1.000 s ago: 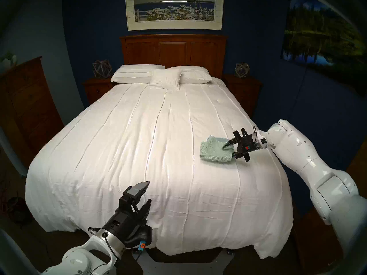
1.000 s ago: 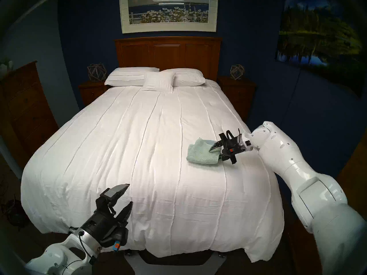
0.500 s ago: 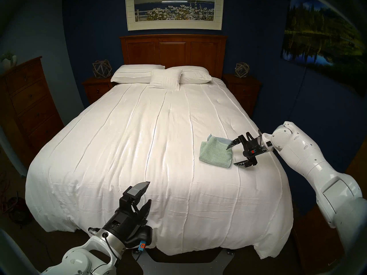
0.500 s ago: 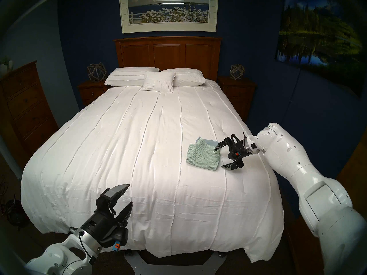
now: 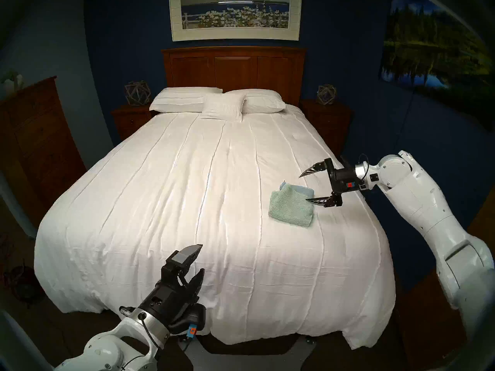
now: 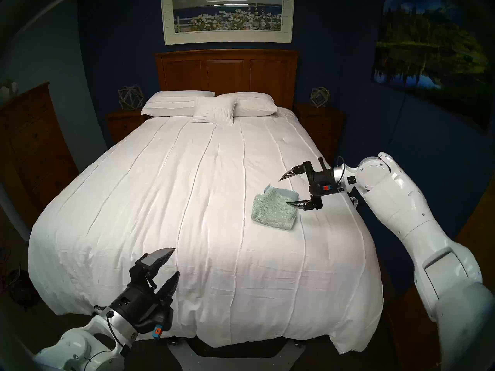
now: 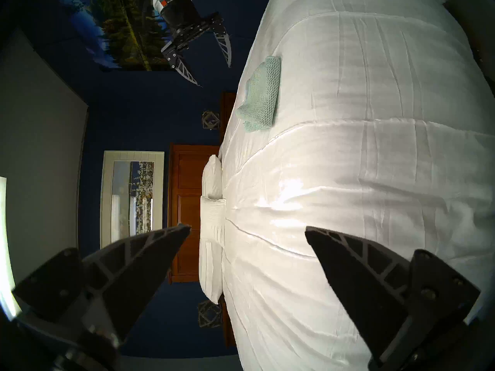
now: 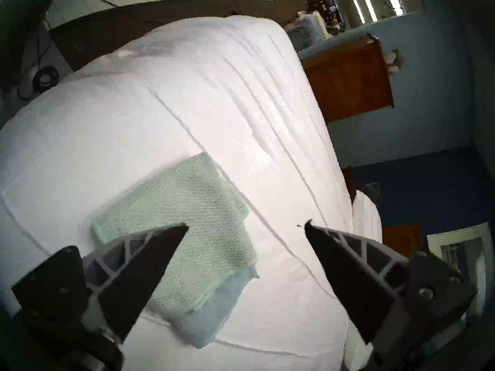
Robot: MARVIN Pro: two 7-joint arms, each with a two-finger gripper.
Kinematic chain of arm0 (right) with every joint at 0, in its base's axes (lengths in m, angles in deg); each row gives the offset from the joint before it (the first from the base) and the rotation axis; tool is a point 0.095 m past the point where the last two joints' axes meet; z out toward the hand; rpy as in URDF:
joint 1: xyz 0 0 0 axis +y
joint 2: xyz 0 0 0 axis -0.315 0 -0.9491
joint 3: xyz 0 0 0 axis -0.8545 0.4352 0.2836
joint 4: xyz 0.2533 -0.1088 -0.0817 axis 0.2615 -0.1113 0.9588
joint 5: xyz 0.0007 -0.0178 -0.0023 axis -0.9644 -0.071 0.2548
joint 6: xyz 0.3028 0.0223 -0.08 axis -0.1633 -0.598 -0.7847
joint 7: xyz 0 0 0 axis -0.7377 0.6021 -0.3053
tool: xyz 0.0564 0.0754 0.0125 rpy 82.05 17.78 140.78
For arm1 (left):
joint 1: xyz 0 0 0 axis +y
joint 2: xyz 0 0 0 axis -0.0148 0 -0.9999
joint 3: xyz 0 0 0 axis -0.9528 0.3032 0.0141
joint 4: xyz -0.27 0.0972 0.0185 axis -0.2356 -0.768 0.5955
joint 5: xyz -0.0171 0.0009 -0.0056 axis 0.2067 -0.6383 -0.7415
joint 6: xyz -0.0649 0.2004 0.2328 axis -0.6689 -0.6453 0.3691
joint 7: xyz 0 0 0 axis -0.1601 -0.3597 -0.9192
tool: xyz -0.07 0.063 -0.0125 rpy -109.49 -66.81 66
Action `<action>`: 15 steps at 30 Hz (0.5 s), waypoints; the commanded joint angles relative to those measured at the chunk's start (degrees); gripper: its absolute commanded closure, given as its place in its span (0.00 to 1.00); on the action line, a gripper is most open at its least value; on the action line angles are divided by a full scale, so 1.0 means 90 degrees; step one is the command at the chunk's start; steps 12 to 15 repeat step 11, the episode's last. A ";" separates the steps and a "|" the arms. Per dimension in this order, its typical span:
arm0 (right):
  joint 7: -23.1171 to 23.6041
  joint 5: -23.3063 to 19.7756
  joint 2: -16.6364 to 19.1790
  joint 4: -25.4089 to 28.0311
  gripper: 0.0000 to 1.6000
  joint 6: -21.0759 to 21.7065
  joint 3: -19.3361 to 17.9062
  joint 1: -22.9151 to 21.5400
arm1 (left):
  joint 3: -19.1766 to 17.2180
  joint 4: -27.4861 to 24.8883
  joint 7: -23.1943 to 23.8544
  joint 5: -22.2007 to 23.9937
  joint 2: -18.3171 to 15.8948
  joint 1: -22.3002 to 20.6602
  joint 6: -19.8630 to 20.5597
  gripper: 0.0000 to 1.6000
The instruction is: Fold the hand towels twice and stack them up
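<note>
White pillows [image 5: 187, 100] line the head edge of the bed [image 5: 166, 201], against a wooden headboard [image 5: 233, 68] — nothing lies between them and the towels. Near the bed's right edge, the mint green towel [image 5: 290, 208], waffle-woven and folded into a rough square, rests on the light blue towel [image 5: 305, 190], which peeks out along its far side. The right gripper [image 5: 305, 187] hovers over the stack's right side, jaws spread wide, empty. The left gripper [image 5: 201, 259] — also spread, empty — hangs over the foot edge.

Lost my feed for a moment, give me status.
Both grippers open and empty: left gripper, right gripper. Green towel folded atop blue towel on bedspread. Nothing in the way.
</note>
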 commanded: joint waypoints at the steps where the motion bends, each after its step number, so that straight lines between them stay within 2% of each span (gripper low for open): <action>1: 0.0341 -0.1071 0.0411 0.0767 0.00 0.0170 -0.0036 0.0449 | 0.0016 -0.0131 -0.0046 -0.0006 0.0003 -0.0017 -0.0009 0.00; 4: 0.0377 -0.1341 0.0527 0.0905 0.00 0.0248 -0.0027 0.0533 | 0.0019 -0.0134 -0.0048 -0.0002 -0.0003 -0.0019 -0.0004 0.00; 11: 0.0704 -0.2316 0.1086 0.1712 0.00 0.0859 -0.0050 0.0892 | 0.0029 -0.0146 -0.0057 0.0007 -0.0026 -0.0017 0.0019 0.00; 15: 0.0704 -0.2316 0.1086 0.1712 0.00 0.0859 -0.0050 0.0892 | 0.0029 -0.0146 -0.0057 0.0007 -0.0026 -0.0017 0.0019 0.00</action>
